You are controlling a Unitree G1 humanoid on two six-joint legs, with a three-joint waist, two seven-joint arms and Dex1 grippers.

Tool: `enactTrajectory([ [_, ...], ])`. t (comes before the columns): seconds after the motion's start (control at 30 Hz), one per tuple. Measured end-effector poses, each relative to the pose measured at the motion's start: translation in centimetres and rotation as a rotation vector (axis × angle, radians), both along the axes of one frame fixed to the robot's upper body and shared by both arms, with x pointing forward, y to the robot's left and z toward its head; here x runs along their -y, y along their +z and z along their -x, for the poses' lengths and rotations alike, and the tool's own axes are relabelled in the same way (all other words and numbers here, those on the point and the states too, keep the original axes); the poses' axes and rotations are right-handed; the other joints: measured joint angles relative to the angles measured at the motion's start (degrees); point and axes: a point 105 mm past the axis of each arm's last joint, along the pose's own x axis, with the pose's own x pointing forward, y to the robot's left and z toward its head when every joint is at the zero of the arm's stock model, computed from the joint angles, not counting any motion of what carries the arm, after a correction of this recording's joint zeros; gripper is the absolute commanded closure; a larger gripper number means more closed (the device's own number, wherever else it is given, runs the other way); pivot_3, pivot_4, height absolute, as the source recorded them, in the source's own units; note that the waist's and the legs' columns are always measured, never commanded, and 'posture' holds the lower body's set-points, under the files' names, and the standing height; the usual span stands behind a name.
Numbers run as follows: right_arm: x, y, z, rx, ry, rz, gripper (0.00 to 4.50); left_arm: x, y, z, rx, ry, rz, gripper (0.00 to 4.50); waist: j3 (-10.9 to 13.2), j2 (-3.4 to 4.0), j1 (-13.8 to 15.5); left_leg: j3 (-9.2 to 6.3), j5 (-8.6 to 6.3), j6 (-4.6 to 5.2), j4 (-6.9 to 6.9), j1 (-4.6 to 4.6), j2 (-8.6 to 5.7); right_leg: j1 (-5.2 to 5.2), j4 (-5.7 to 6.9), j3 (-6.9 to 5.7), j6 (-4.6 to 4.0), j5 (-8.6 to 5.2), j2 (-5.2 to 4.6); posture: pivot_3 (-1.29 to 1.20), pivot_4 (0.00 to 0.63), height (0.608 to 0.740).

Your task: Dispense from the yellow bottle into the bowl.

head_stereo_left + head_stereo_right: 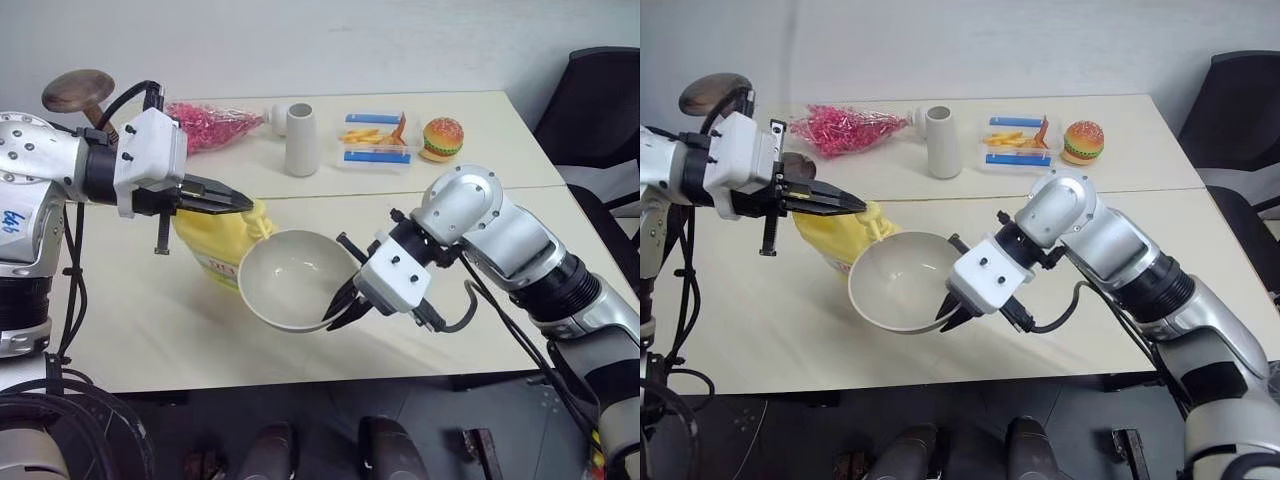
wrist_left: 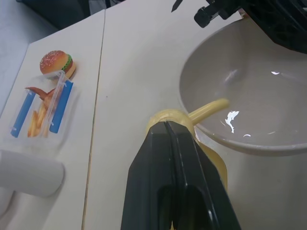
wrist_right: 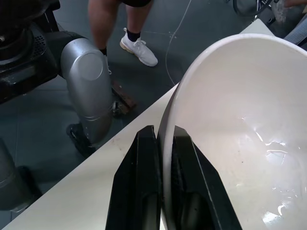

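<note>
Right gripper [image 1: 952, 312] jaws pinch the bowl [image 1: 902, 283] rim, left gripper [image 1: 852, 205] jaws closed just above the yellow bottle [image 1: 215, 240] pump, white vase [image 1: 301, 140] and toy burger [image 1: 443, 138] behind on the pale counter [image 1: 150, 330].

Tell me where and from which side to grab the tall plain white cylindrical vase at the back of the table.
Grip the white cylindrical vase around its smooth mid-body, coming level from the near side. It stands upright with its mouth open on top, and its straight round wall offers two opposite faces. The pink bundle lies to its left and the clear fries tray to its right, so the front looks freest.
</note>
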Motion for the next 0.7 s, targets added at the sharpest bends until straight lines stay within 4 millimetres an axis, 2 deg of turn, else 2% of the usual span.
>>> enactTrajectory([
  [0.2,-0.7,0.5,0.2,0.008,0.022,-0.008,4.5,-0.8,-0.5,-0.3,0.039,0.026,-0.047,4.48,-0.5,0.14,0.0,0.03,-0.01,0.0,-0.06,0.16,0.0,0.1,0.0,0.05,0.0,0.0,0.02,0.0,0.15,0.74],
  [0.37,-1.0,0.6,0.1,0.005,0.02,-0.004,4.5,-1.2,-0.9,-0.5,0.06,0.035,-0.061,4.48,-0.5,0.13,0.0,0.06,-0.06,0.0,-0.4,1.01,0.02,0.85,-0.19,0.07,-0.03,-0.02,0.04,0.0,0.15,0.74],
  [0.43,-0.9,0.6,0.0,0.003,0.017,-0.003,4.5,-1.3,-0.9,-0.8,0.047,0.045,-0.047,4.48,-0.5,0.13,0.0,0.06,-0.06,0.0,-0.42,1.05,0.03,0.87,-0.19,0.08,-0.03,-0.02,0.05,0.0,0.15,0.74],
  [0.7,-0.8,0.5,-0.5,0.011,0.005,-0.005,4.5,0.6,0.3,-1.4,-0.186,0.067,0.137,4.48,-0.4,-0.09,0.4,0.0,-0.09,0.05,-0.19,0.62,0.01,0.57,-0.14,0.07,-0.03,-0.02,0.04,0.0,0.15,0.74],
])
